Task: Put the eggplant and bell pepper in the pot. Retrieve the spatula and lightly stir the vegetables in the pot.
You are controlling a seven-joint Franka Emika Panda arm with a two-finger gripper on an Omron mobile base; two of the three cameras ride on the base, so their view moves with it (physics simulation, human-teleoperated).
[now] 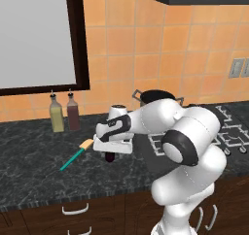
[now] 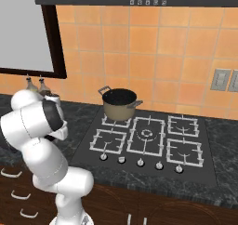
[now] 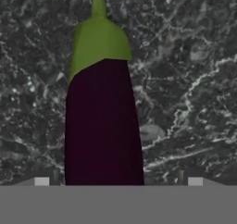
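**Hand view says it all: barely started, eggplant about to get grabbed**

Hand view has the eggplant (image 3: 102,126) lying on the dark speckled counter (image 3: 185,56), green cap pointing away from the hand, purple body running straight down between the fingertips. The gripper (image 3: 118,181) has its jaws spread wide apart, one on each side of the eggplant, not squeezing anything yet. From the left base view the hand (image 1: 113,141) sits low over the counter with the eggplant (image 1: 110,157) poking out just underneath it.

So where does that leave the job? Pretty much at step one, I'd say. The pot (image 2: 119,103) sits on the back left burner of the stove (image 2: 148,138), and its dark inside looks empty, though from this angle I can't really see the bottom. The spatula (image 1: 77,154) lies untouched on the counter just beside the hand, tan blade toward the wall, teal handle toward the front edge. Two bottles (image 1: 65,113) stand back by the wall.

No bell pepper that I can pick out. Still left: eggplant in, pepper in, fetch spatula, stir.
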